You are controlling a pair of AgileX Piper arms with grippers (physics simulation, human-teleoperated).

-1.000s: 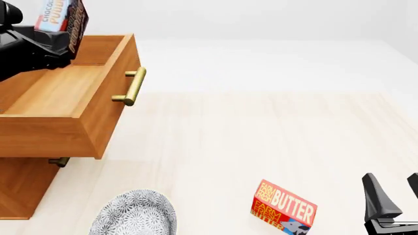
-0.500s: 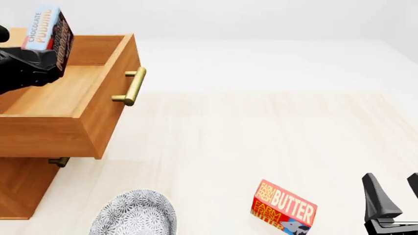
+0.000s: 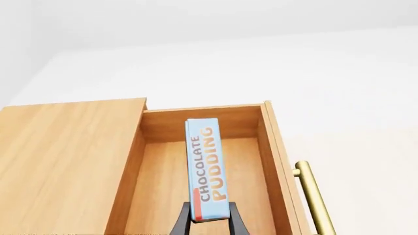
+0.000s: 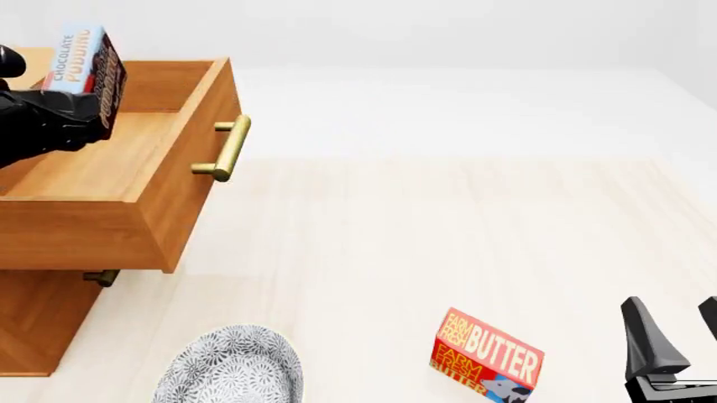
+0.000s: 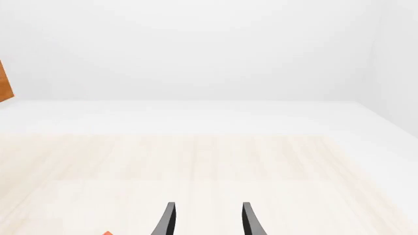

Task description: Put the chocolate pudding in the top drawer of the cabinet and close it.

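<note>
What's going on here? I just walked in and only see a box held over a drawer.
The left gripper holds the chocolate pudding upright over the open top drawer of the cabinet; the box is not released yet. The right gripper waits open and empty near the table's right side. A butter box and a patterned bowl sit untouched on the table.

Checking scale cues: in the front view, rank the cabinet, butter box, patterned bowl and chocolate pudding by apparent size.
1. cabinet
2. patterned bowl, partly cropped
3. butter box
4. chocolate pudding, though it sits farther away, so this is unsure.
</note>
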